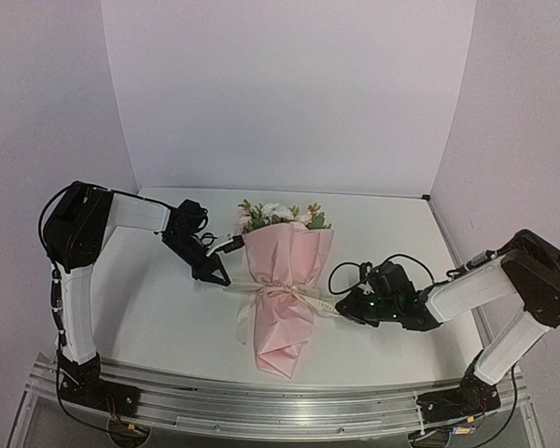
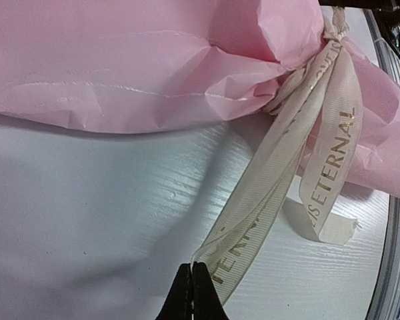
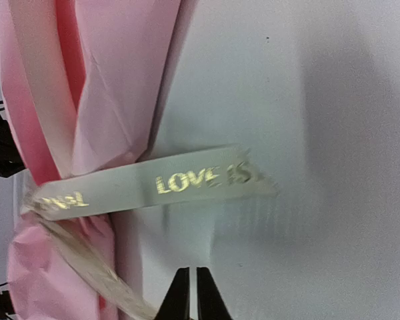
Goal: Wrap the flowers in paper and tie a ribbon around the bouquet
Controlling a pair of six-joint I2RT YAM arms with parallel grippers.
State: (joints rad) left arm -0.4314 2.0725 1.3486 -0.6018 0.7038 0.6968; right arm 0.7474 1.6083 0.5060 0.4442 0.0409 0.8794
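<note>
Table [image 1: 159, 322]: white, with pale panels around it; the bouquet lies about mid-table
Left arm [image 1: 75, 289]: reaches in from 9 o'clock of the bouquet
Right arm [image 1: 467, 294]: reaches in from 4 o'clock of the bouquet
Bouquet [image 1: 285, 271]: flat on the table; blooms toward 12 o'clock, tapered end toward 6 o'clock
Paper [image 1: 282, 341]: light pink, creased, cinched at the waist; flares out at 12 and 6 o'clock of the tie
Flowers [image 1: 278, 217]: pink and white heads with green leaves, showing above the paper's 12 o'clock edge
Ribbon [image 1: 310, 299]: cream with gold lettering, knotted round the paper's waist; tails trail toward 9 and 3 o'clock; "ETERNAL" reads in the left wrist view, "LOVE IS" in the right
Left gripper [image 1: 217, 277]: at 9 o'clock of the knot; fingertips pressed together; a ribbon strand meets the tips, but I cannot tell whether it is pinched
Right gripper [image 1: 341, 313]: at 4 o'clock of the knot; tips barely parted, a ribbon strand between them; a ribbon tail lies just beyond
</note>
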